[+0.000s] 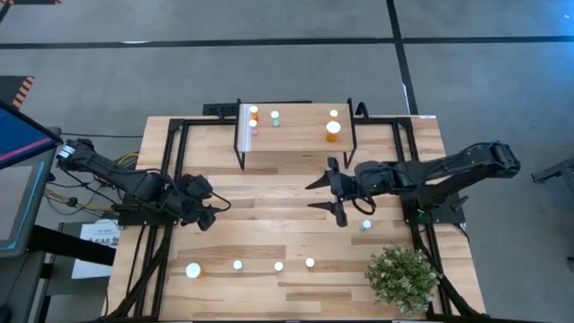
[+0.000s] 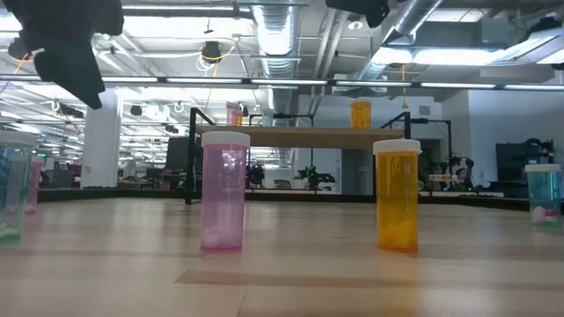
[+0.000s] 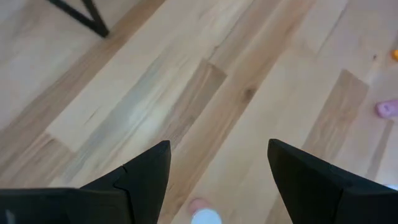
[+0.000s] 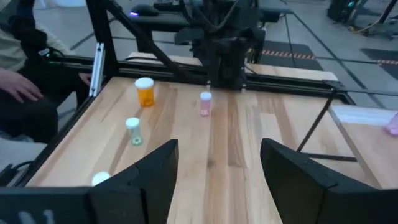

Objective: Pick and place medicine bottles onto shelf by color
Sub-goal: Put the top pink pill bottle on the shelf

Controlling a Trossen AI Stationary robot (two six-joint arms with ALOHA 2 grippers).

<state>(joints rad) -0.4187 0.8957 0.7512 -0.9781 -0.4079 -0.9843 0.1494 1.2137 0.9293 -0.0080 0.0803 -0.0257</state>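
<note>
The table (image 1: 296, 211) was pale wood planks, smooth, with a soft satin sheen and visible grain. The shelf (image 1: 291, 135) at the upper centre of the high view had a similar light-wood top on thin matt black metal legs. The pink bottle (image 2: 225, 191) and the orange bottle (image 2: 397, 195) in the low view were translucent glossy plastic with opaque white caps. The left gripper (image 3: 217, 174) and the right gripper (image 4: 219, 169) had matt black, hard-looking fingers. The plant (image 1: 403, 279) at the lower right looked leafy and rough.
</note>
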